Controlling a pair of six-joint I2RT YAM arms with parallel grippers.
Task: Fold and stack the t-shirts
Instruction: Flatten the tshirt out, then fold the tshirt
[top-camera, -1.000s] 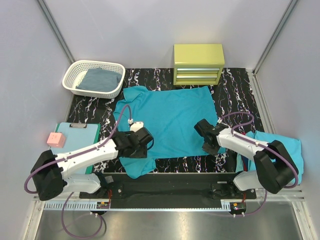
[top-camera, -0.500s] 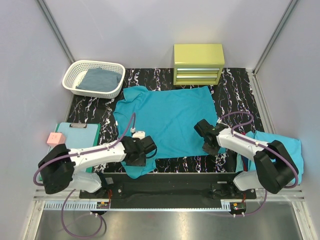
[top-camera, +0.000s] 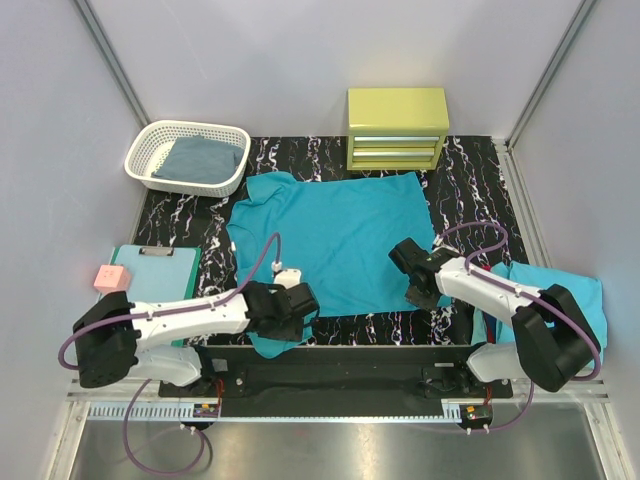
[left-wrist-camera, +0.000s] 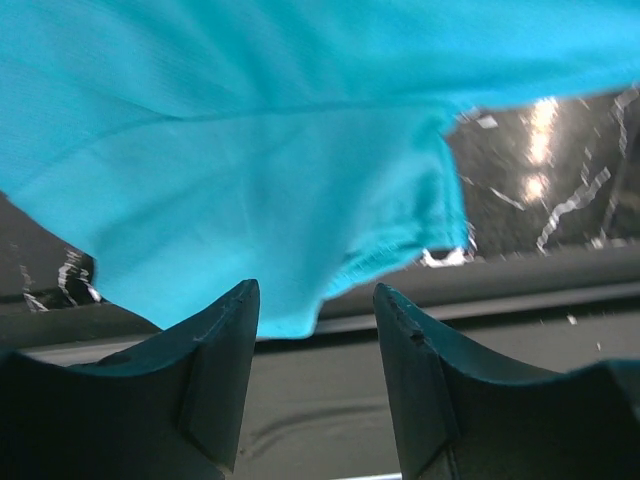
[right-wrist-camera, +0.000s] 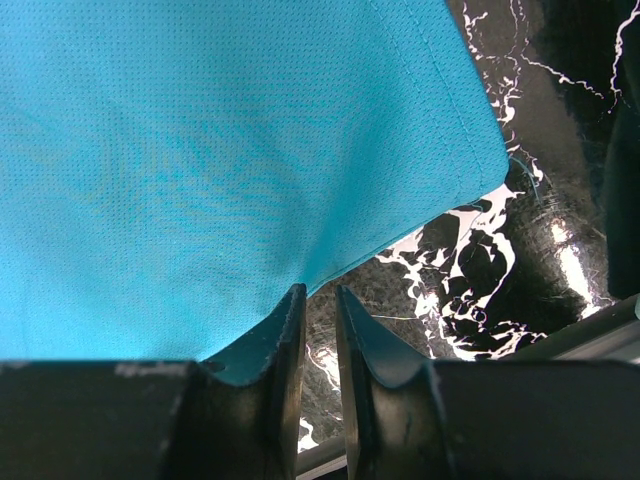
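A teal t-shirt (top-camera: 335, 235) lies spread flat on the black marbled table, and its near left sleeve (top-camera: 268, 345) droops over the front edge. My left gripper (top-camera: 295, 320) hovers at that sleeve. In the left wrist view it (left-wrist-camera: 317, 290) is open, the sleeve's tip (left-wrist-camera: 290, 315) just above the gap and nothing between the fingers. My right gripper (top-camera: 418, 298) sits at the shirt's near right hem. In the right wrist view it (right-wrist-camera: 320, 290) shows a narrow gap with bare table through it. Its left fingertip (right-wrist-camera: 292, 305) touches the puckered hem (right-wrist-camera: 400, 240). A lighter turquoise t-shirt (top-camera: 565, 290) lies bunched at the right.
A white basket (top-camera: 160, 140) at the back left holds a folded dark blue cloth (top-camera: 205, 160). A yellow-green drawer chest (top-camera: 397, 128) stands at the back. A mint clipboard (top-camera: 150, 275) and a pink cube (top-camera: 111, 278) lie at the left. The table's front edge (left-wrist-camera: 520, 300) runs just beyond the left fingers.
My left gripper has moved toward the near edge and a little right, down along the sleeve. The right gripper has stayed at the hem. The shirt has not shifted.
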